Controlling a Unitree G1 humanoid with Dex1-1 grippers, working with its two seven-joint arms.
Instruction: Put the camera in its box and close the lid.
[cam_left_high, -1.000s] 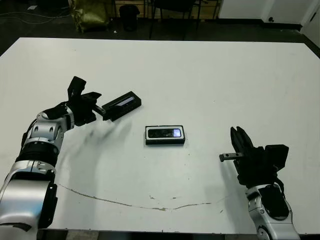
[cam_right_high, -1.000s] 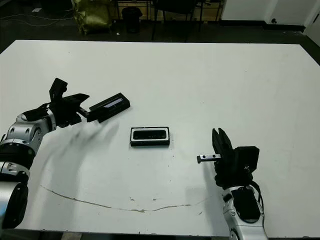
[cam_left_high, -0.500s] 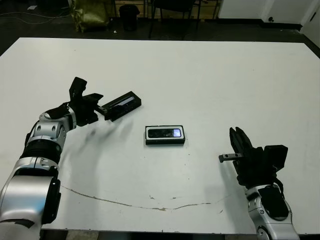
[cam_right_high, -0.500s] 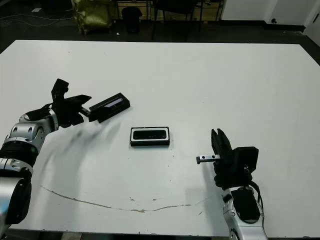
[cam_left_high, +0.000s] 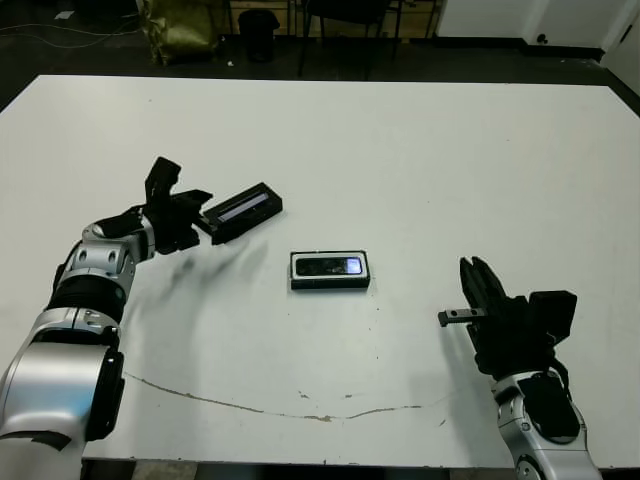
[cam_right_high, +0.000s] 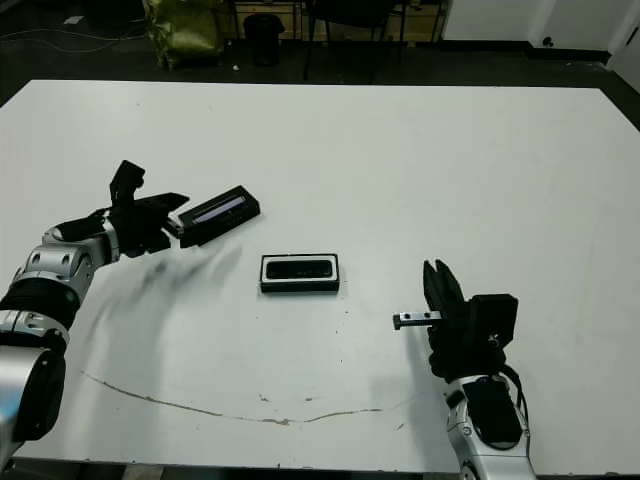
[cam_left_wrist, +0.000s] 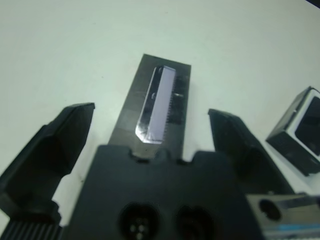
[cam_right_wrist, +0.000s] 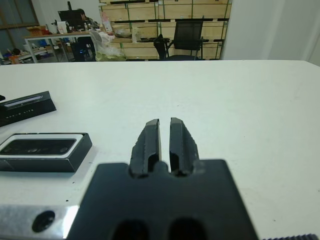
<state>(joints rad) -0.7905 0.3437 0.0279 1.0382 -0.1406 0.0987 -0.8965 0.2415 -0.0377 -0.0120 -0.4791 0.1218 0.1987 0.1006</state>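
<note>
Lid (cam_left_high: 240, 211) position on the tabletop (cam_left_high: 420, 160) is unchanged across the last second, while the left gripper (cam_left_wrist: 152, 135) has been eased forward onto its near end. The left fingers (cam_left_wrist: 55, 145) are seen spread wide in the left wrist view, one on each side of the lid's near end, with the lid lying between them and running away past their tips; nothing is gripped yet, and contact cannot be confirmed. This is judged as the approach for a lid pickup, with the closing squeeze not yet made. The camera (cam_left_high: 331, 266) is already seated in the box (cam_left_high: 330, 284), which is lying nearer the robot than the left fingertips and off to the right of them, and roughly level with the right fingers, off to their left. So only the lid step is judged to be left. The right gripper (cam_right_wrist: 164, 140) is held idle with its fingers pressed together on nothing, well apart from the box. Nothing is seen between the lid and the box; the path is open. A thin brown scratch line (cam_left_high: 250, 405) is noted on the tabletop, nearer the robot than both grippers, and is not in the way. Chairs (cam_right_wrist: 185, 42) and shelving are seen far beyond the tabletop. A risk is judged in the grip on the lid's end: it may tilt when lifted.
</note>
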